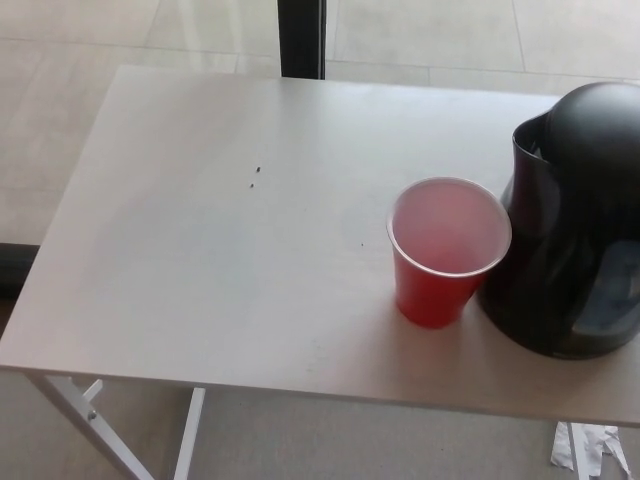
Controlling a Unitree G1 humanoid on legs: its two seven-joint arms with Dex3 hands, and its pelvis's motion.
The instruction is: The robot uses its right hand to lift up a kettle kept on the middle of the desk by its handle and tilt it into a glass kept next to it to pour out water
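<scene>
Kettle (pixel 580 220), black, stood upright on the desk (pixel 200 260) at its right side, partly cut off by the right picture edge; long axis vertical. Its spout notch sat at the upper left of the body, pointing toward picture left and over the cup. Red cup (pixel 447 250) stood upright, mouth up, just beside the kettle's left flank, apparently touching. Neither robot hand was in view, so their state could not be told.
</scene>
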